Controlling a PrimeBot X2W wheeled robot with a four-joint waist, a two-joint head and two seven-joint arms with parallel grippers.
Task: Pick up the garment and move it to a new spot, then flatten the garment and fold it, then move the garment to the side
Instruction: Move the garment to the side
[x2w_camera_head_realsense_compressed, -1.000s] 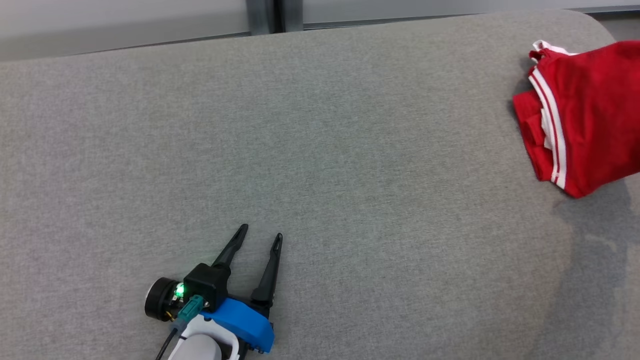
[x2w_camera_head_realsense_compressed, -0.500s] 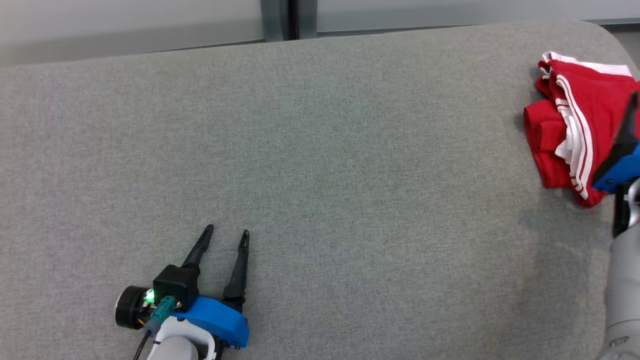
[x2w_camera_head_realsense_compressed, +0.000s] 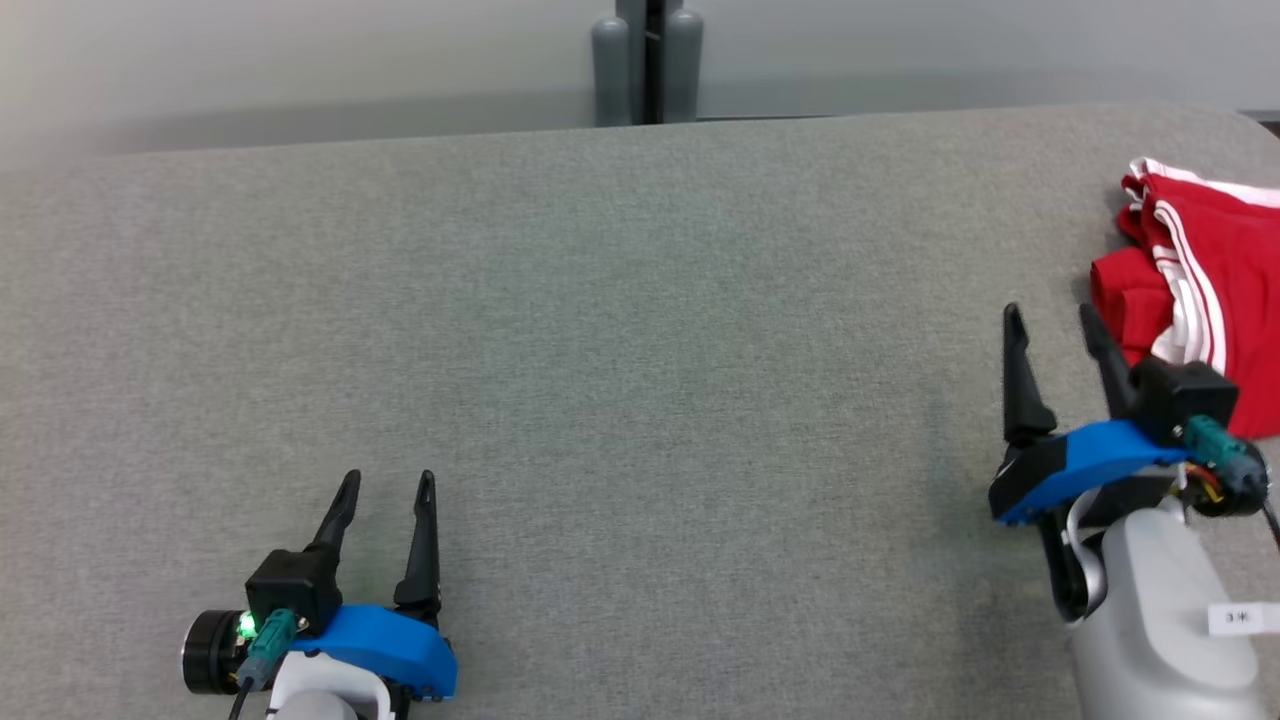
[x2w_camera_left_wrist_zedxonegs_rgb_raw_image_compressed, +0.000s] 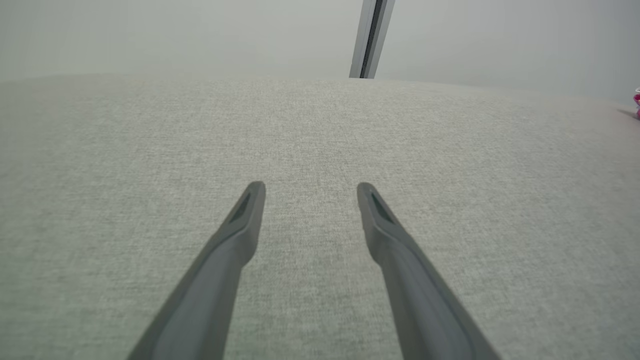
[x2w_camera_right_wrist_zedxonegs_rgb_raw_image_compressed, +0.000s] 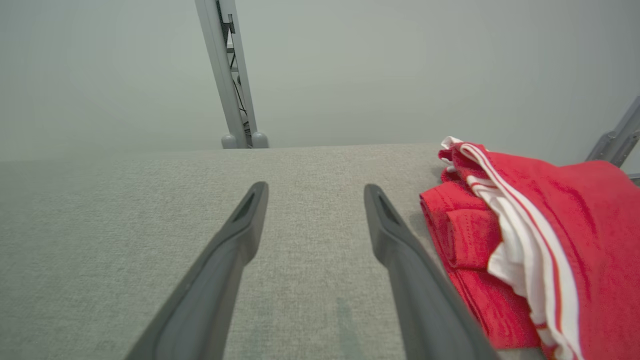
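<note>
A folded red garment (x2w_camera_head_realsense_compressed: 1200, 280) with white stripes lies at the far right of the grey fabric surface (x2w_camera_head_realsense_compressed: 640, 380). My right gripper (x2w_camera_head_realsense_compressed: 1050, 318) stands open just left of it, its fingers apart with nothing between them. In the right wrist view the red garment (x2w_camera_right_wrist_zedxonegs_rgb_raw_image_compressed: 530, 240) lies beside the right finger of that open gripper (x2w_camera_right_wrist_zedxonegs_rgb_raw_image_compressed: 315, 192), close to it. My left gripper (x2w_camera_head_realsense_compressed: 387, 485) rests open at the lower left, far from the garment. Over bare fabric in the left wrist view, the left gripper (x2w_camera_left_wrist_zedxonegs_rgb_raw_image_compressed: 310, 189) holds nothing.
A grey metal post (x2w_camera_head_realsense_compressed: 648, 60) stands behind the surface's far edge against a pale wall. The surface's rounded right corner (x2w_camera_head_realsense_compressed: 1240, 120) lies just beyond the garment. A second metal strut (x2w_camera_right_wrist_zedxonegs_rgb_raw_image_compressed: 617, 135) shows at the right in the right wrist view.
The camera has shifted. The right gripper has let go of the garment, pulled back to its left and stands open. The garment now lies folded on the surface. The left gripper has drawn back to the lower left.
</note>
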